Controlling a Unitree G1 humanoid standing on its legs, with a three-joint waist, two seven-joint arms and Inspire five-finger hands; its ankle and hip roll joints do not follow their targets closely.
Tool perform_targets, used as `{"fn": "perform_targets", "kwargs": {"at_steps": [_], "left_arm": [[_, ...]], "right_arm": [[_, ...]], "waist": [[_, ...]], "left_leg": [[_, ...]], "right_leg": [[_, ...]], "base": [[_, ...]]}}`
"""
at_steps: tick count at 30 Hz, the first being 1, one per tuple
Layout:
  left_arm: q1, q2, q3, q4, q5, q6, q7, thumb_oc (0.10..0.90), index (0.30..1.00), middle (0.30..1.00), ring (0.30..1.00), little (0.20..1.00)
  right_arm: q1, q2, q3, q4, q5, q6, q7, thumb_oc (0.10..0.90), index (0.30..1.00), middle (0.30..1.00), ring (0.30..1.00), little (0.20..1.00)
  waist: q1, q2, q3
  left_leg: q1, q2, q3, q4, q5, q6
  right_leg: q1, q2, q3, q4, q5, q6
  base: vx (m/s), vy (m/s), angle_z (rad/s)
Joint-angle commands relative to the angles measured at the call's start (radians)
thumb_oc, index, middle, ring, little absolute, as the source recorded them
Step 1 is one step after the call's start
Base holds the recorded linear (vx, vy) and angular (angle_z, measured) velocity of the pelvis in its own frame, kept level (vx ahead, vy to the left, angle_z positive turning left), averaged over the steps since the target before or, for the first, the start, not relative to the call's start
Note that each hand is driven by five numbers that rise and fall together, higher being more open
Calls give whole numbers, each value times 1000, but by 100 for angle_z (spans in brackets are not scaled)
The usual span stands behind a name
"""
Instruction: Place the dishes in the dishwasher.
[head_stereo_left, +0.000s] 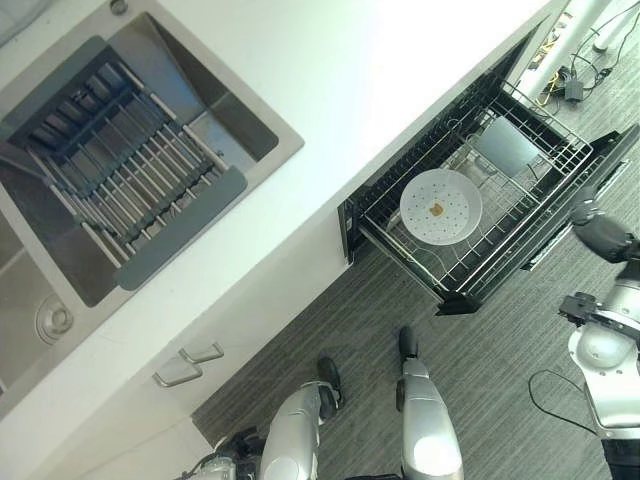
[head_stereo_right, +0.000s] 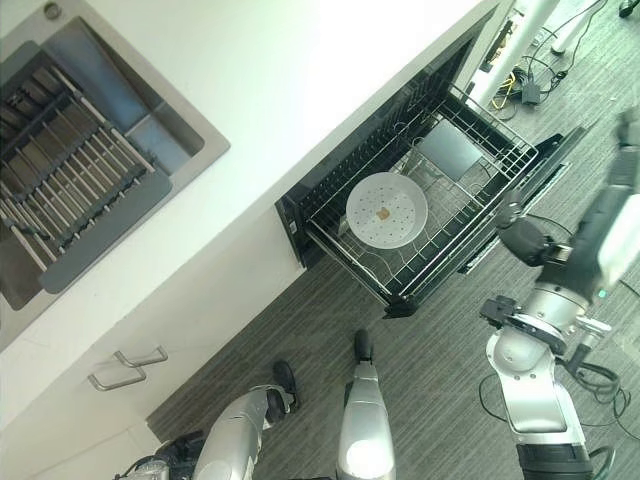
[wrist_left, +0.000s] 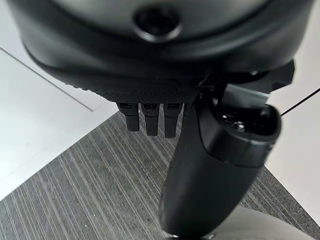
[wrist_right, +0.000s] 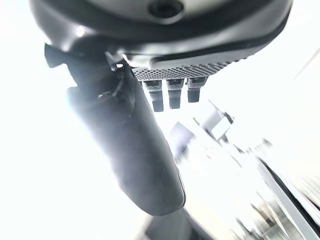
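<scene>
**Dishwasher rack drawn out with two dishes aboard; both robot hands empty**

The pulled-out dishwasher rack (head_stereo_left: 470, 262) stands at the right of the scene, projecting from under the white desk (head_stereo_left: 330, 90) over the grey striped floor (head_stereo_left: 300, 360). It carries two dishes. One round white plate (head_stereo_left: 440, 206), dotted and bearing a small brown mark at its centre, lies near the middle of the wire rack. One grey square dish (head_stereo_left: 506, 146) leans in the far part of the same rack, close to the plate but apart from it.

At the left, one steel sink (head_stereo_left: 250, 125) is set into the desk, and one slatted drying rack (head_stereo_left: 120, 165) lies across the sink. Below the desk edge, one cabinet front bears two metal handles (head_stereo_left: 188, 365).

The left robot hand (wrist_left: 220, 165) appears in its wrist view over the striped floor, its fingers (wrist_left: 151, 119) short in view and loosely extended, the thumb standing forward; it holds nothing. The right robot hand (wrist_right: 135, 145) appears in its wrist view against a bright background, fingers (wrist_right: 174, 92) likewise relaxed and empty. Both dishes lie in the rack, well apart from either robot hand.
</scene>
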Motion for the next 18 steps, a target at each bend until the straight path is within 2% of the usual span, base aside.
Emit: {"fn": "perform_targets", "kwargs": {"at_steps": [1, 4, 8, 9, 10, 12, 15, 16, 17, 18], "left_arm": [[118, 38, -9, 39, 47, -2, -3, 800, 900, 900, 900, 900], [123, 38, -12, 21, 46, 19, -14, 800, 900, 900, 900, 900], [114, 50, -45, 13, 18, 49, -27, 800, 900, 900, 900, 900], [108, 54, -63, 27, 9, 48, -31, 800, 900, 900, 900, 900], [104, 54, -80, 37, 2, 41, -30, 800, 900, 900, 900, 900], [99, 51, -105, 44, -17, 19, -23, 800, 900, 900, 900, 900], [87, 46, -127, 29, -41, 17, -5, 800, 900, 900, 900, 900], [83, 46, -132, 26, -46, 21, -2, 800, 900, 900, 900, 900], [76, 48, -142, 21, -62, 29, 0, 800, 900, 900, 900, 900], [73, 51, -145, 17, -66, 31, 2, 800, 900, 900, 900, 900]], "right_arm": [[-67, -48, -157, 20, -84, -189, -310, 800, 900, 900, 900, 900], [-12, 14, -225, 162, 59, -304, -397, 800, 900, 900, 900, 900], [3, 61, -254, 347, 333, -365, -302, 800, 900, 900, 900, 900], [-7, 78, -246, 458, 377, -369, -276, 800, 900, 900, 900, 900], [-19, 80, -231, 550, 371, -368, -263, 800, 900, 900, 900, 900], [-50, 86, -165, 671, 443, -339, -160, 800, 900, 900, 900, 900], [-91, 95, -107, 762, 572, -354, -14, 800, 900, 900, 900, 900], [-100, 96, -99, 783, 568, -345, 0, 800, 900, 900, 900, 900], [-118, 84, -77, 824, 508, -273, 25, 800, 900, 900, 900, 900], [-127, 74, -51, 848, 473, -241, 28, 800, 900, 900, 900, 900]], "waist": [[4, 4, -103], [-12, 14, -113], [-14, 35, -108], [-9, 42, -106], [-1, 46, -104], [17, 53, -101], [34, 60, -97], [37, 61, -95], [44, 65, -92], [50, 64, -89]], "left_leg": [[77, 31, -11, -103, -56, -64], [87, 27, -7, -103, -58, -65], [86, 22, -10, -103, -52, -64], [92, 21, -15, -103, -55, -65], [92, 19, -18, -103, -54, -65], [90, 19, -23, -103, -49, -65], [82, 24, -25, -103, -43, -67], [80, 25, -27, -103, -41, -68], [74, 26, -34, -103, -38, -71], [73, 25, -37, -103, -36, -70]], "right_leg": [[2, 9, 16, 194, -290, 26], [7, 4, 18, 194, -294, 23], [9, -1, 11, 194, -294, 14], [19, -3, 5, 194, -301, 12], [22, -6, -2, 194, -301, 10], [26, -11, -16, 194, -300, 5], [24, -15, -35, 194, -304, -5], [24, -14, -39, 194, -305, -7], [24, -12, -49, 194, -309, -12], [27, -11, -54, 194, -310, -16]], "base": [[116, 33, -21], [79, 45, -12], [34, 30, 4], [54, -5, -1], [79, -13, 1], [52, -24, 8], [15, -1, 16], [-4, 8, 15], [0, -2, 9], [0, -11, 16]]}}
